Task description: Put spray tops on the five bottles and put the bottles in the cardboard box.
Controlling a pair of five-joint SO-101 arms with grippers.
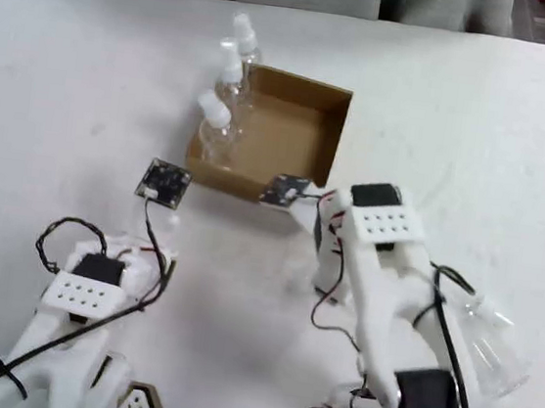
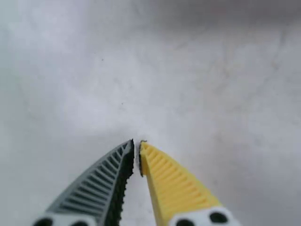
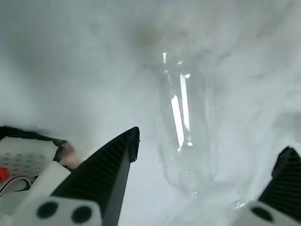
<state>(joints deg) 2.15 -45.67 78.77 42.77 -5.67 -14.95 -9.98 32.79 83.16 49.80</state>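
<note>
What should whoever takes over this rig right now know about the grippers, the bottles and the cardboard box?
Left gripper: shut, empty, over the bare white table.
Right gripper: open, gripping nothing. A clear plastic bottle lies on the table just ahead, in line with the gap.
Brown cardboard box: open, mid-table. Three clear bottles with white spray tops stand along one side wall, apparently inside.
Second clear bottle: lies beside the right arm in the high view. It may be the same one as at the gripper; I cannot tell.
Done: three capped, seemingly boxed.
Left: cap and box the rest.
</note>
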